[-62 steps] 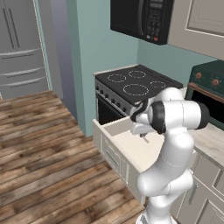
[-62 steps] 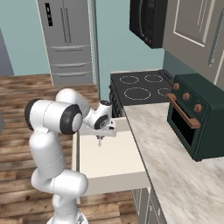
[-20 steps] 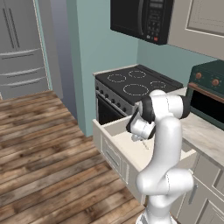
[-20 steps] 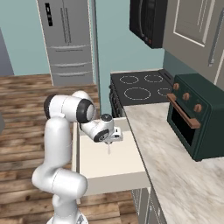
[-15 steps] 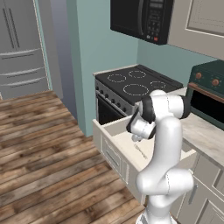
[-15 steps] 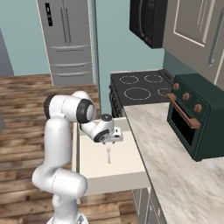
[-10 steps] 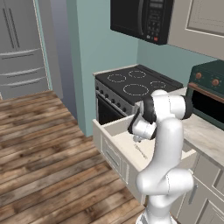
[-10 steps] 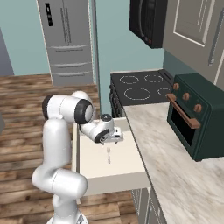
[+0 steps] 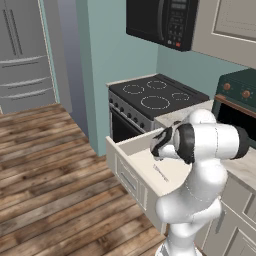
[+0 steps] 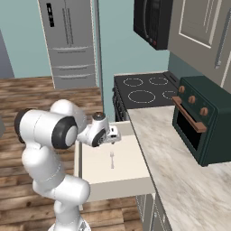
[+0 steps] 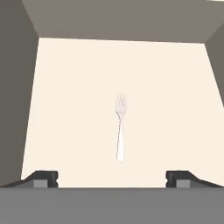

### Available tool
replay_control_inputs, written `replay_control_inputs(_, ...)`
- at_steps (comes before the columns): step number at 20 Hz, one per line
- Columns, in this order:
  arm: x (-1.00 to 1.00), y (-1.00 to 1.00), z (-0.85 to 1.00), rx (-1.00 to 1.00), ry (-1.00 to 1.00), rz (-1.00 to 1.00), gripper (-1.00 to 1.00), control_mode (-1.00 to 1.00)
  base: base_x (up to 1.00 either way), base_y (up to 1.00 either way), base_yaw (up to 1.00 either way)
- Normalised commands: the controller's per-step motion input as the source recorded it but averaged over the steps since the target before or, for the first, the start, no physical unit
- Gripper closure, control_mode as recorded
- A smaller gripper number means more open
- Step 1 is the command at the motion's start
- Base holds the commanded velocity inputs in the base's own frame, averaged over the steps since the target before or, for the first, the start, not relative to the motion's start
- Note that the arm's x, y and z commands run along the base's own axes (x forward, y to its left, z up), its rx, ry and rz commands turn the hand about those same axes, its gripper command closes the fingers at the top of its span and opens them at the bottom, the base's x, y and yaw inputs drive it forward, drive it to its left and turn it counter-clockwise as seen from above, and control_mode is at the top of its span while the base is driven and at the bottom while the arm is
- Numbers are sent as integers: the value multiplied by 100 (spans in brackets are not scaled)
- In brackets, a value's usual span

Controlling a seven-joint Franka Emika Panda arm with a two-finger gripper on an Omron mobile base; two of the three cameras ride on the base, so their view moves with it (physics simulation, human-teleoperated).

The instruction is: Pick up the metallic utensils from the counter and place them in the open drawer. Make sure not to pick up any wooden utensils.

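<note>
A small pale silver utensil (image 11: pixel 120 131), one of the metallic utensils, lies flat on the floor of the open drawer (image 11: pixel 65 109), free of any grip. My gripper (image 11: pixel 111 178) hangs just above it, open, with its dark fingertips (image 11: pixel 42 177) spread wide and nothing between them. From the right base view the utensil (image 10: pixel 112 159) rests mid-drawer (image 10: pixel 117 188) below the gripper (image 10: pixel 113 134). In the left base view the gripper (image 9: pixel 159 142) hovers over the drawer (image 9: pixel 127 175) and the utensil (image 9: pixel 161 172). The beige marbled counter (image 10: pixel 180 158) runs beside the drawer. The wooden utensils are out of view.
A black stove (image 10: pixel 144 92) stands just beyond the drawer. A dark green toaster oven (image 10: pixel 203 122) sits on the counter. A microwave (image 9: pixel 160 20) hangs above the stove, a fridge (image 10: pixel 70 40) stands at the back, and wood flooring (image 9: pixel 50 165) lies beside the drawer.
The jaws have gone from shut on the silver utensil to wide open. The utensil has dropped onto the drawer floor, and the hand has sunk slightly.
</note>
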Motion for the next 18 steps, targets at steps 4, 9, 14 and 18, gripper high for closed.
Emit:
replay_control_inputs(4, -71, 45, 100, 0, 0, 7, -100, -100, 0, 0, 0)
replay_control_inputs(9, -54, 24, 100, 0, 2, 3, -100, -100, 0, 0, 0)
replay_control_inputs(14, -26, 2, 100, 0, 19, 0, -100, -100, 0, 0, 0)
replay_control_inputs(18, -31, 0, 100, 2, 23, 1, -100, -100, 0, 0, 0)
